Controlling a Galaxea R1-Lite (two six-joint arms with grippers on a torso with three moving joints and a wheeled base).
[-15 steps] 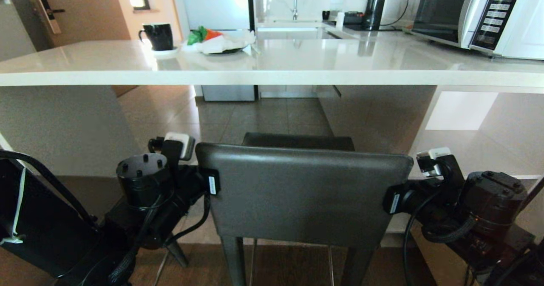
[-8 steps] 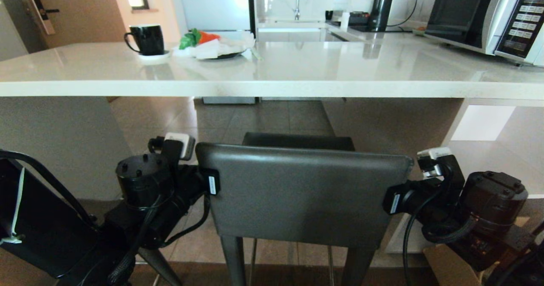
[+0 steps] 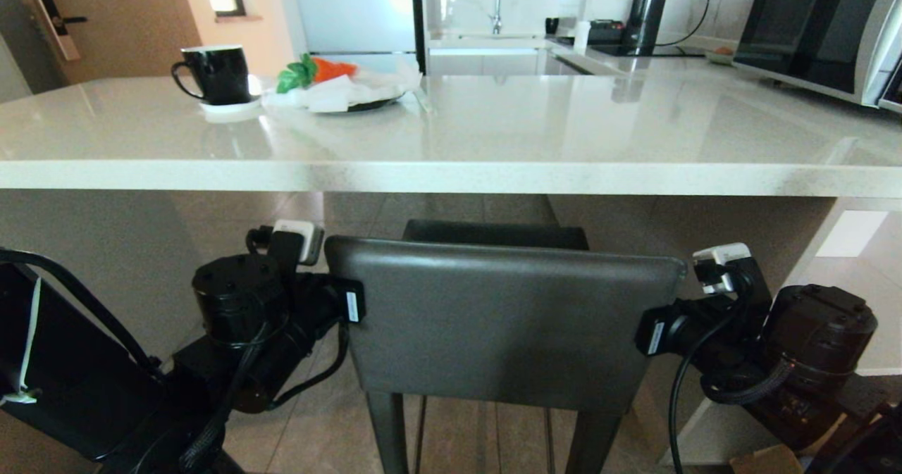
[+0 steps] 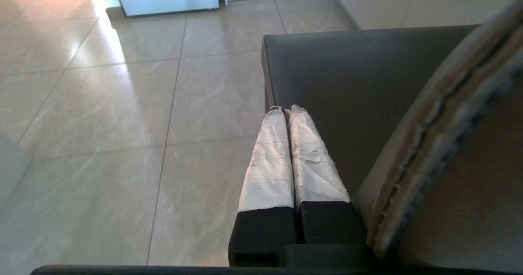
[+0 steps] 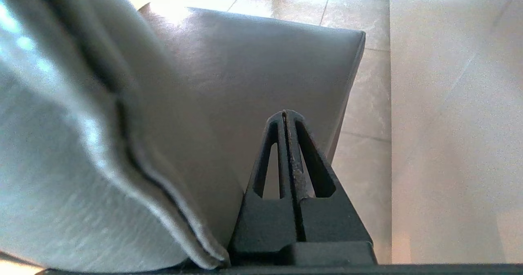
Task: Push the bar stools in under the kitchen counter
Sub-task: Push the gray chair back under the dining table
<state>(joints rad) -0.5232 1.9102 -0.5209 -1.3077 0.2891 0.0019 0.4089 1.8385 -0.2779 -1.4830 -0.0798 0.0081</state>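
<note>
Flanking the bar stool [image 3: 504, 319], left end effector [image 4: 289, 110] and right end effector [image 5: 284, 113] (both closed).

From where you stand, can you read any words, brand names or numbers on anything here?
None can be read.
Small white labels on the two arms beside the stool back: print too small to read.
Microwave on the counter: its panel is cut off at the edge.
Black mug: no lettering visible.

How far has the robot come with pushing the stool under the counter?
Done: both shut grippers, left gripper and right gripper, flank the bar stool backrest. In hand: the stool stands just short of the kitchen counter edge. Left: sliding it under. No second stool is visible.
</note>
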